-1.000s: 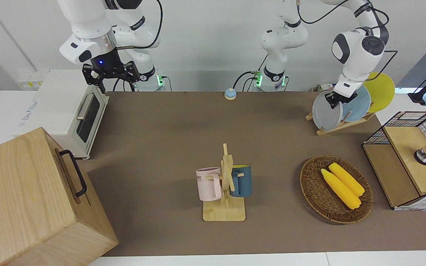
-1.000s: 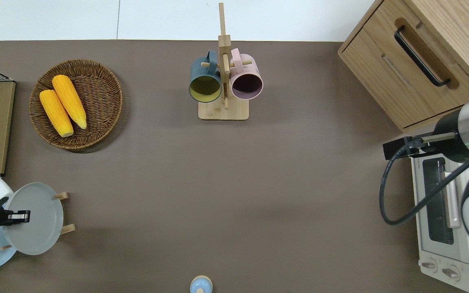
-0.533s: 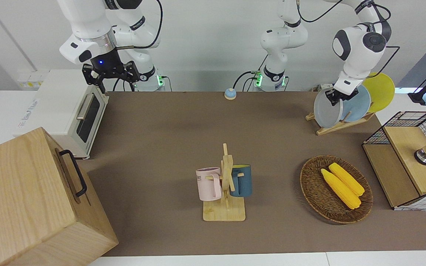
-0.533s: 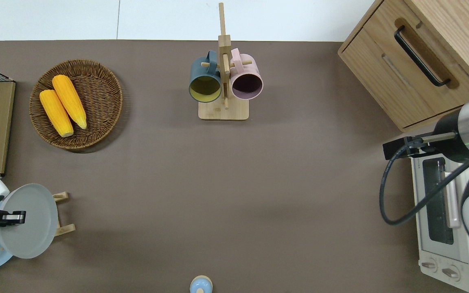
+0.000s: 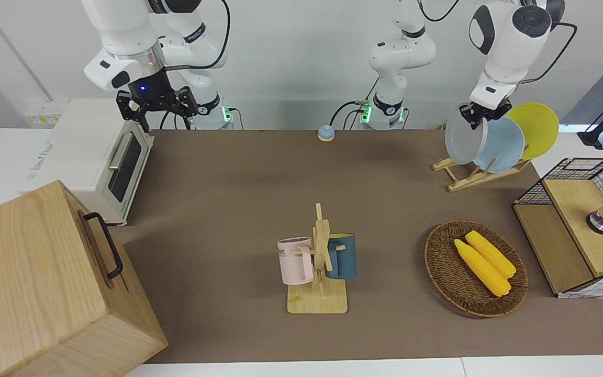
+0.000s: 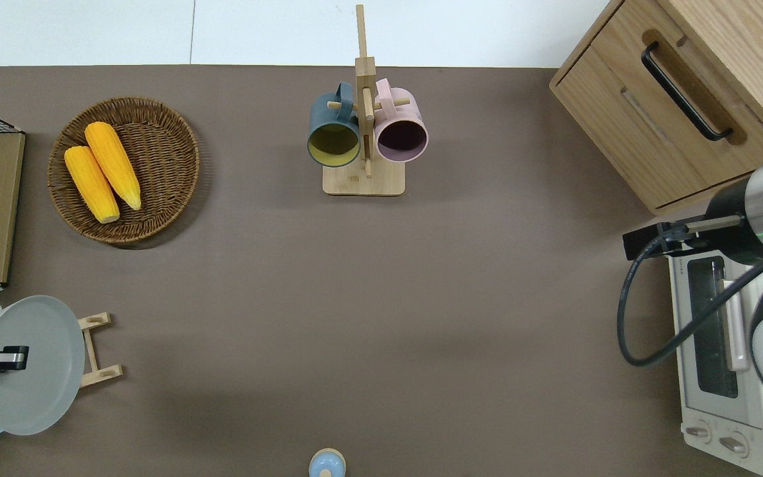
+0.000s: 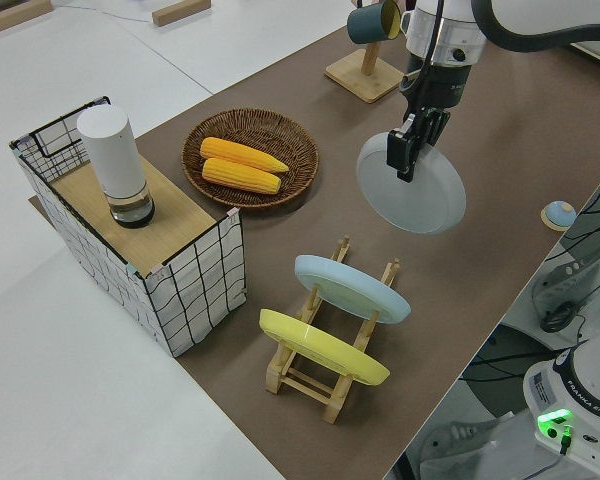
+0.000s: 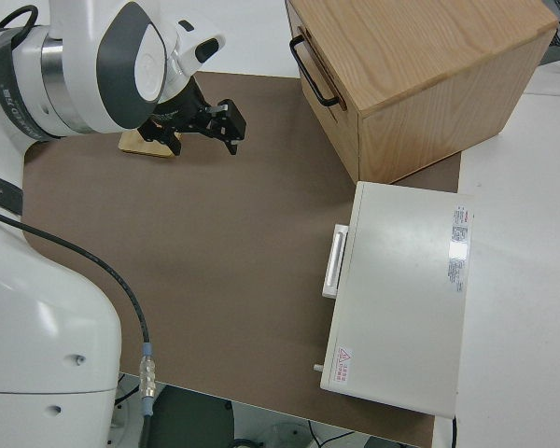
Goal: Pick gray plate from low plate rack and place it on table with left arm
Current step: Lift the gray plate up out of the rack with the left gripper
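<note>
The gray plate hangs tilted in the air, clear of the low plate rack — pinched at its rim by the left gripper, over the table's edge at the left arm's end. The right arm is parked.

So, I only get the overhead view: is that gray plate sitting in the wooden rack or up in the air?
Observer: Up in the air. The left side view shows the gray plate clear of the low plate rack, with the left gripper pinching its upper rim.
Operator: Are other plates in the rack? I see just a blue sliver.
Observer: Two: a light blue plate and a yellow plate, each leaning in its own slot.
</note>
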Controlling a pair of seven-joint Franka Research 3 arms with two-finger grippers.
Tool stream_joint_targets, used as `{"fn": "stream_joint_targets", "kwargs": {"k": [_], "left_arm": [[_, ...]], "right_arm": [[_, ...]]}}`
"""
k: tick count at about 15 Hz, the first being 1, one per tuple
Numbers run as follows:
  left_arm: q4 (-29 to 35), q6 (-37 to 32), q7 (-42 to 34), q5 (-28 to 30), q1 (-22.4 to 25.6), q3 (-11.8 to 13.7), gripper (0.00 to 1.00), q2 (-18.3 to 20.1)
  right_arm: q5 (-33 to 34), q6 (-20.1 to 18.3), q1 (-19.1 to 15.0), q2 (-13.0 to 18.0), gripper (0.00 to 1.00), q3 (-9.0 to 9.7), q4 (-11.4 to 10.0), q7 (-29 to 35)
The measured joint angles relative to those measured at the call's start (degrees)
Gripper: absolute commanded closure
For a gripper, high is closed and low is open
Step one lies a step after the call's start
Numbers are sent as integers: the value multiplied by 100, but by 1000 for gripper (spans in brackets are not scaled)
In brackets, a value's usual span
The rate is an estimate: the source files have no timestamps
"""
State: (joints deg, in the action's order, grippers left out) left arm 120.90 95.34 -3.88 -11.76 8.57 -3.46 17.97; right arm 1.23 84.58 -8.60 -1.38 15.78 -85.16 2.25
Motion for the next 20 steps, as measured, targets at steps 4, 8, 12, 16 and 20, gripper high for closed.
{"fn": "stream_joint_targets", "kwargs": {"k": [4, 8, 12, 16, 20], "left_arm": [[-43, -218, 519, 79, -5, -396, 1000, 22], [-71, -295, 696, 793, -8, -495, 1000, 33], [-71, -305, 696, 1730, -5, -426, 1000, 36], [-35, -304, 470, 2678, 3, -405, 1000, 10], [124, -210, 21, 3321, 29, -359, 1000, -163]], "right_arm": [[0, 0, 0, 0, 17, 0, 0, 0], [0, 0, 0, 0, 17, 0, 0, 0], [0, 0, 0, 0, 17, 0, 0, 0], [0, 0, 0, 0, 17, 0, 0, 0], [0, 0, 0, 0, 17, 0, 0, 0]]}}
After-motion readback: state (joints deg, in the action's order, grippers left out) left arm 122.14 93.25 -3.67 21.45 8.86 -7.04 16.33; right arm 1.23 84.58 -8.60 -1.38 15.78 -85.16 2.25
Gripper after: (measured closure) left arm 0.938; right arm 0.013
